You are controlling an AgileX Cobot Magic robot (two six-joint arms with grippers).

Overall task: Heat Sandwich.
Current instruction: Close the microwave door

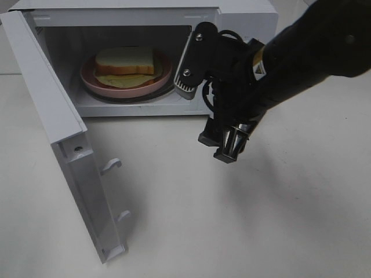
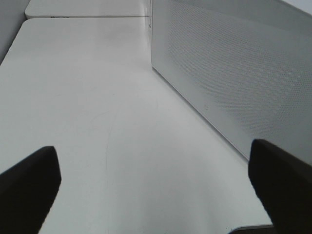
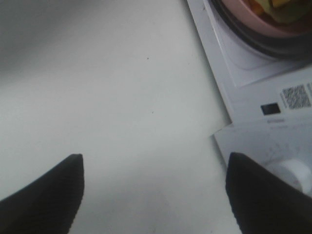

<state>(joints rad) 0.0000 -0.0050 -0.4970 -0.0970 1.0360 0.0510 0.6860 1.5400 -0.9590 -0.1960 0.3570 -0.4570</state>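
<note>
Only the high view shows the whole sandwich (image 1: 124, 60): flat on a pink plate (image 1: 87, 74) inside the open microwave (image 1: 243, 11), long axis across its opening. Outside the microwave, the left gripper (image 2: 153, 148) and right gripper (image 3: 153, 161) gape wide, holding nothing.

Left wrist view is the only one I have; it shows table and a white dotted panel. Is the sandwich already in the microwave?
Observer: Yes, the sandwich lies on a pink plate inside the microwave.
Operator: And the door, is it shut?
Observer: No, the microwave door stands wide open, hinged on the left in the high view.
Operator: Where is the right gripper?
Observer: The right gripper is open and empty, in front of the microwave's right side.
</note>
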